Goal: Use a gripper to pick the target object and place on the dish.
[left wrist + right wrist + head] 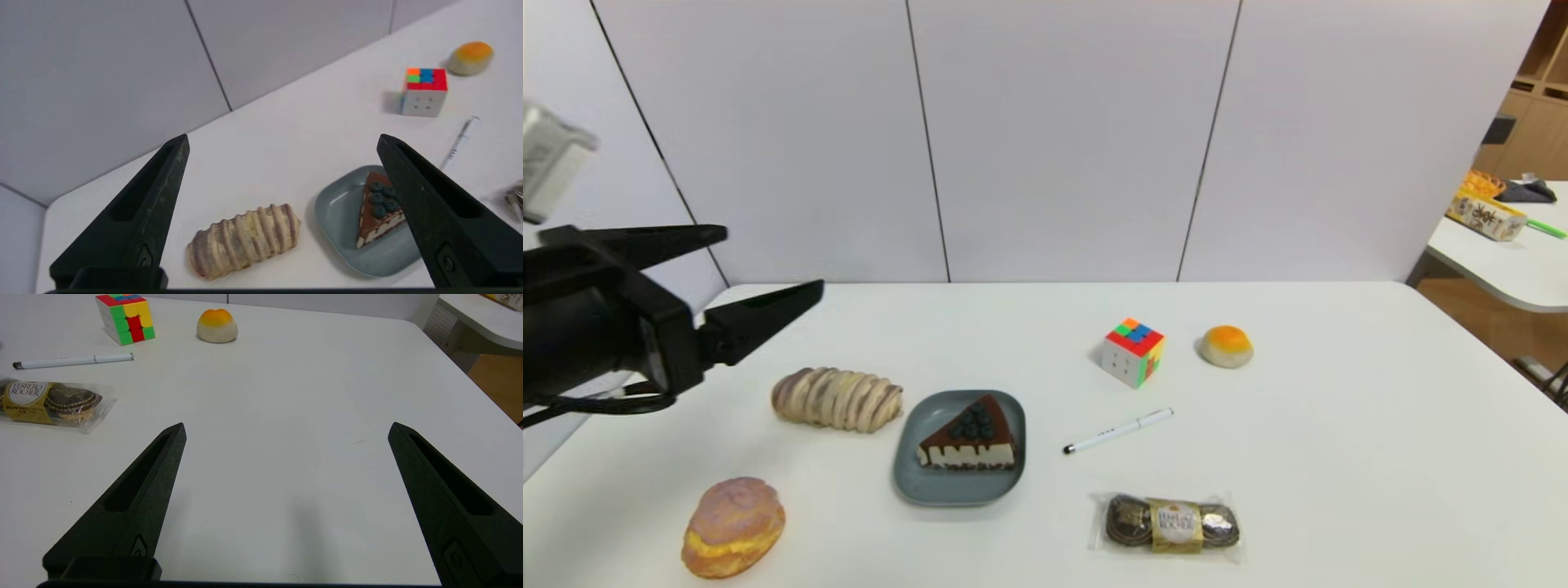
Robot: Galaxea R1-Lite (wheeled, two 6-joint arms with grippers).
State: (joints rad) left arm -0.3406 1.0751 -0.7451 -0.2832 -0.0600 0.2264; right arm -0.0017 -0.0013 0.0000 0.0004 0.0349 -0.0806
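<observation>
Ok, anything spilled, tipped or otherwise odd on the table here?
Nothing stands out. The cake slice sits upright on the dish, nothing spilled. The left gripper hangs open and empty above the table's left edge; the right gripper is open, parked low over bare table.

Bright, even overhead light; white table (pixel 1339 457) reads flat, no glare, shadows soft and short, e.g. a faint one at 9 o'clock of the cube (pixel 423 91). Left gripper (pixel 772 265) and grey block at 9 to 10 o'clock of head view are close and soft. Chocolate pack (pixel 515 195) blurs at wrist view's 3 o'clock edge
</observation>
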